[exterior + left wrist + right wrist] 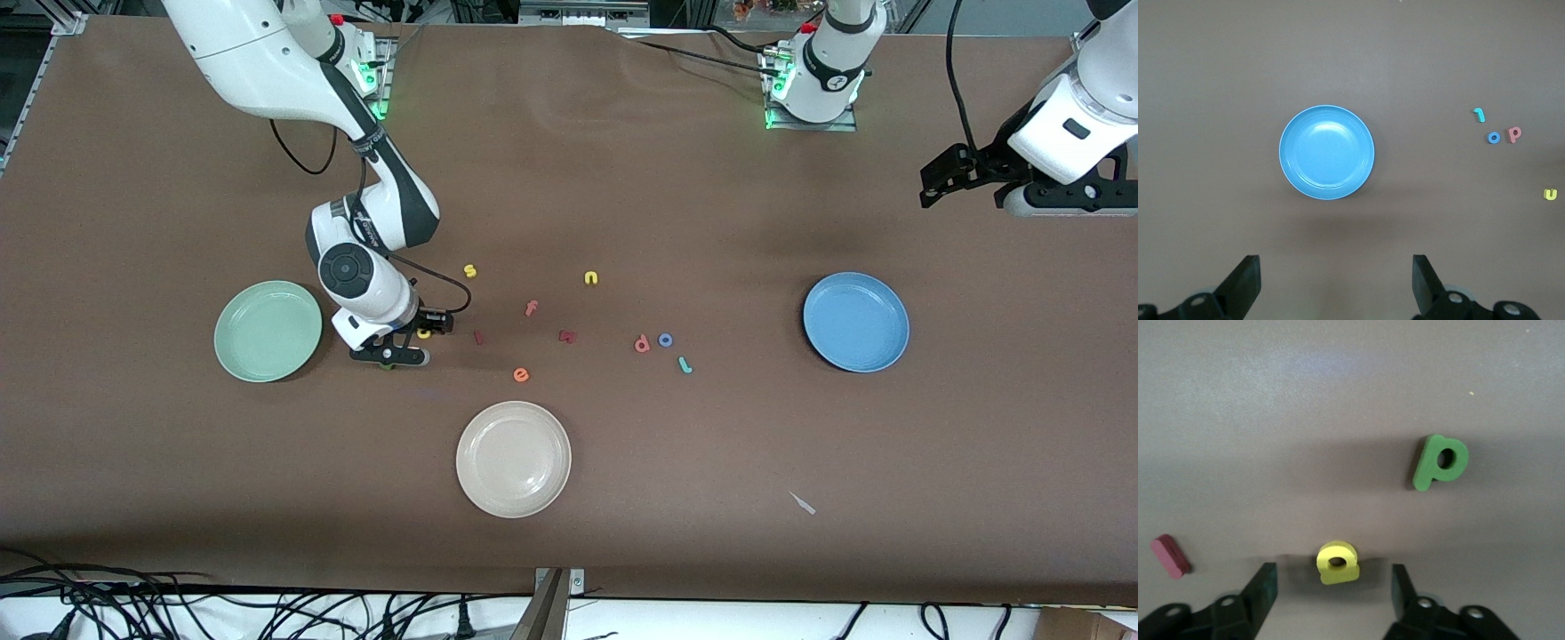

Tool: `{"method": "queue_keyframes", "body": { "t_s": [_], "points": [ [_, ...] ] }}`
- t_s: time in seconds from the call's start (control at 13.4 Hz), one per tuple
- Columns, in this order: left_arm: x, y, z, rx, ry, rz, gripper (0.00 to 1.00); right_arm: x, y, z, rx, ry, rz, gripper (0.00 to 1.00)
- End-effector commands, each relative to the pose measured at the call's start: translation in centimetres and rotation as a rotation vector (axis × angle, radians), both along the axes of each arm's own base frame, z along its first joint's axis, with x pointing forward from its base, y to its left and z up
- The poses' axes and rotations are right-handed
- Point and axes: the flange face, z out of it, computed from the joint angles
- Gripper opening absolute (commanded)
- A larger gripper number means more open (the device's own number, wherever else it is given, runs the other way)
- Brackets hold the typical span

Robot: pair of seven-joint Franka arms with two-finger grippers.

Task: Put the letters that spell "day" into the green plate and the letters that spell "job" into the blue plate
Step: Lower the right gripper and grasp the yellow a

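The right tool (1333, 587) is seen low over the desk (622, 498), its jaws apart either side of the yellow "a" (1337, 562), not touching it. The green "d" (1439, 462) lies just past it, the green plate (268, 331) beside it. The left tool (1335, 287) is held wide open above the blue plate (1327, 152), empty, near the "j" (1479, 115), "o" (1494, 138) and "b" (1514, 134).

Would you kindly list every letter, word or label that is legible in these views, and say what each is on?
"s": yellow foam letter lying on the brown table.
"n": yellow foam letter.
"f": salmon foam letter.
"e": orange foam letter.
"o": blue foam ring.
"a": yellow foam letter between the right gripper's jaws.
"d": green foam letter.
Printing on the right arm's black sleeve: too small to read.
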Motion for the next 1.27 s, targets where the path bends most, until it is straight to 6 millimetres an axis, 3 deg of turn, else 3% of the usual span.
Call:
{"method": "queue_keyframes", "body": {
  "t_s": [0.0,0.82,1.19],
  "points": [
    [-0.02,0.0,0.58,-0.031,-0.003,0.007,1.0,0.5,0.49,-0.4,0.013,0.0,0.001,0.69],
    [-0.03,-0.15,0.58,-0.031,-0.003,0.004,1.0,0.47,0.48,-0.86,0.011,0.005,0.004,0.42],
    [-0.03,-0.15,0.58,-0.031,-0.003,0.004,1.0,0.63,0.55,-0.69,0.012,0.001,0.001,0.24]
  ]
}}
